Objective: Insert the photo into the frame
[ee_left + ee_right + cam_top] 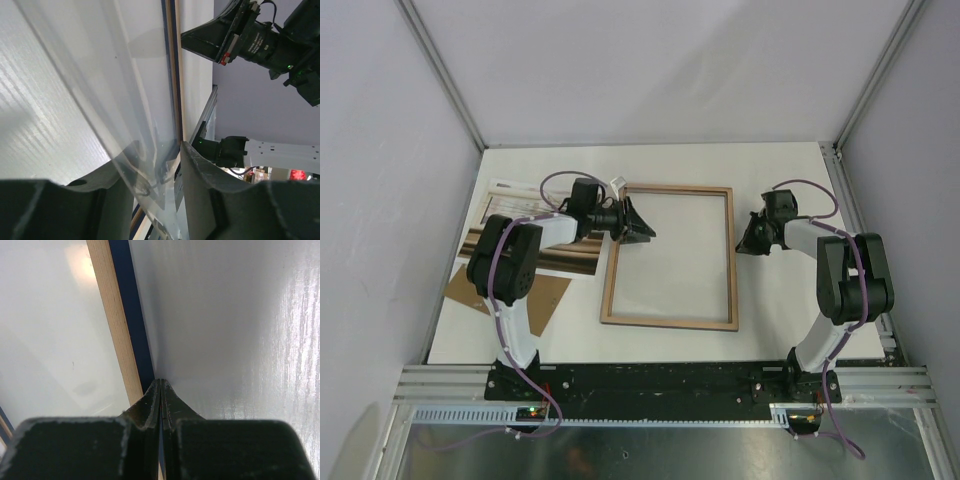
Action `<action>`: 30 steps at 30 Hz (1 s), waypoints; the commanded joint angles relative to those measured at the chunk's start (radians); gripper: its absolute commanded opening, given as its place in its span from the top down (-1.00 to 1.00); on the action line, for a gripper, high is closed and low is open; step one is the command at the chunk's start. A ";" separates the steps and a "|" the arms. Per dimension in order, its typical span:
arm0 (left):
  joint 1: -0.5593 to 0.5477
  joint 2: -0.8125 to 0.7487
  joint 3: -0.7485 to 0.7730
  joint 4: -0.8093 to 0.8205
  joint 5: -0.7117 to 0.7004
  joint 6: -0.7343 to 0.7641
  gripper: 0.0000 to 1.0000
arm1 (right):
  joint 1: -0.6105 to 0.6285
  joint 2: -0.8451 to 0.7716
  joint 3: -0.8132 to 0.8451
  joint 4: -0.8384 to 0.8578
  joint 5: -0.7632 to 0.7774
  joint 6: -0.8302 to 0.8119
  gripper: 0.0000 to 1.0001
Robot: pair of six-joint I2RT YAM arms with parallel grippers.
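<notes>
1. Status. The frame (670, 322) lies at picture centre on the table (775, 320), wood back up. The photo (572, 257) lies at centre left, partly under the left arm and apart from the frame.
2. The left gripper (638, 228) is at the frame's upper left corner. Its fingers (200, 175) stand apart, and a clear pane (115, 100) runs through the gap.
3. The right gripper (750, 240) is just beside the frame's right rail, with its jaws pressed together and empty.
4. Step in hand, as judged: release the corner. Open fully before lifting, and lift straight away, so that neither pad drags the pane or skews the frame.
5. Keep the right fingertip against the rail as a stop.
6. Count: 1 frame, 1 photo, 1 clear pane, 1 cardboard backing board (552, 298) at lower left, 2 grippers.
</notes>
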 commanded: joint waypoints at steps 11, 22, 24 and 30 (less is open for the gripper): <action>-0.005 -0.017 0.058 -0.082 -0.048 0.095 -0.22 | 0.020 -0.013 0.011 -0.028 -0.042 -0.005 0.97; 0.006 -0.032 0.059 -0.120 -0.073 0.124 -0.39 | 0.021 -0.014 0.012 -0.029 -0.042 -0.006 0.97; 0.009 -0.035 0.057 -0.125 -0.076 0.128 -0.40 | 0.020 -0.015 0.011 -0.028 -0.042 -0.006 0.97; 0.015 -0.043 0.057 -0.140 -0.084 0.143 -0.42 | 0.021 -0.016 0.012 -0.029 -0.042 -0.006 0.97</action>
